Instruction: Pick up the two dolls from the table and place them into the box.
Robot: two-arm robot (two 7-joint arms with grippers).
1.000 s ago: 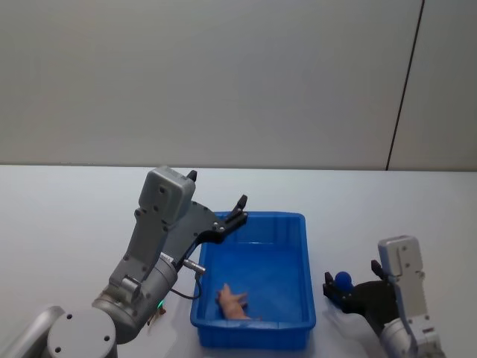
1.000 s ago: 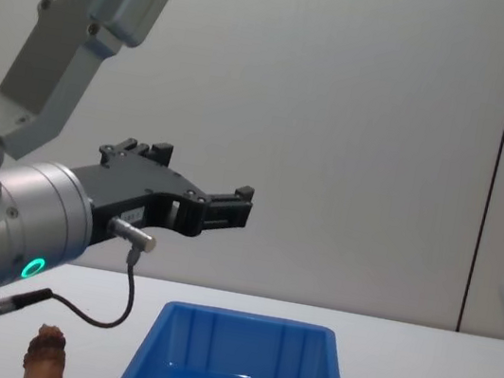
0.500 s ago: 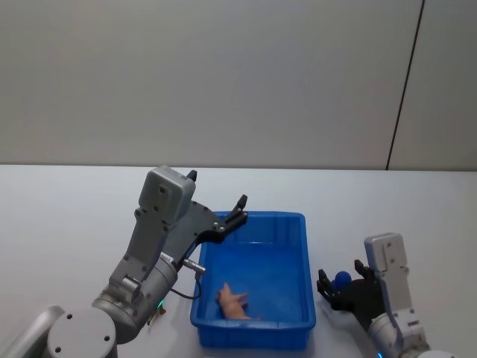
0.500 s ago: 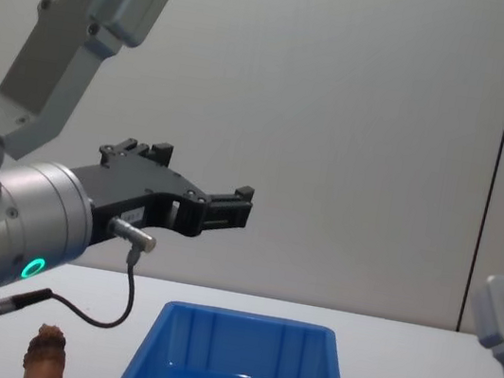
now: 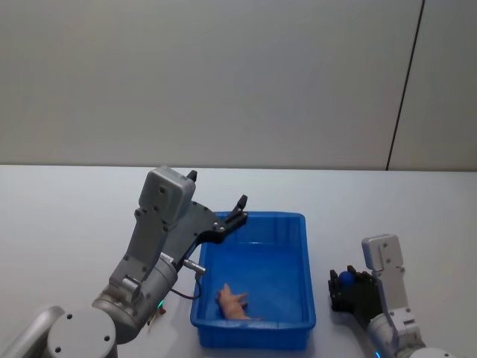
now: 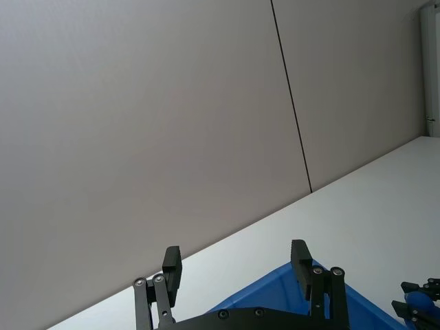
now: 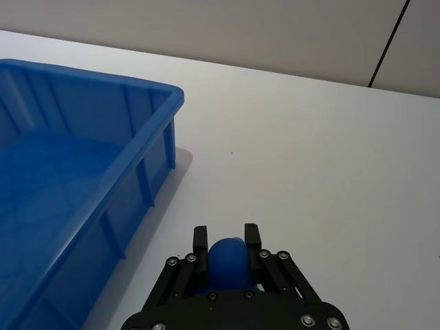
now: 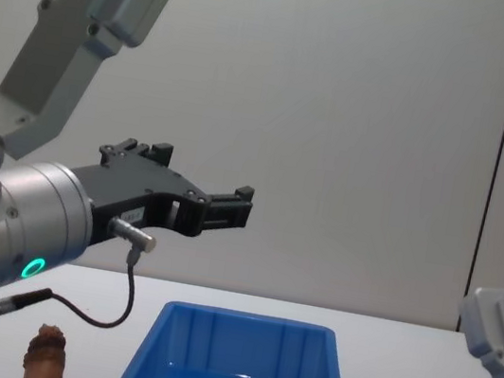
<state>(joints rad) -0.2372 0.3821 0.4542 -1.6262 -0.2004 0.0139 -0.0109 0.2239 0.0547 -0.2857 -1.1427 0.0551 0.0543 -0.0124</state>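
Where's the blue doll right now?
The blue doll is clamped in the right gripper, low at the table on the robot's right, just beside the right wall of the blue box. The left gripper hangs open high over the box's left side.

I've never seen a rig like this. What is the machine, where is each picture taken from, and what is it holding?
It's a robot with two arms, each ending in a two-fingered gripper. One picture comes from a camera on its head looking down, one from its chest looking across the table, and one from each wrist. On the white table stands a blue box with a small pinkish figure inside. The right gripper, beside the box, has its fingers closed on a small blue doll. The left gripper hangs open and empty above the box's left edge. The chest view shows a brown doll standing left of the box.
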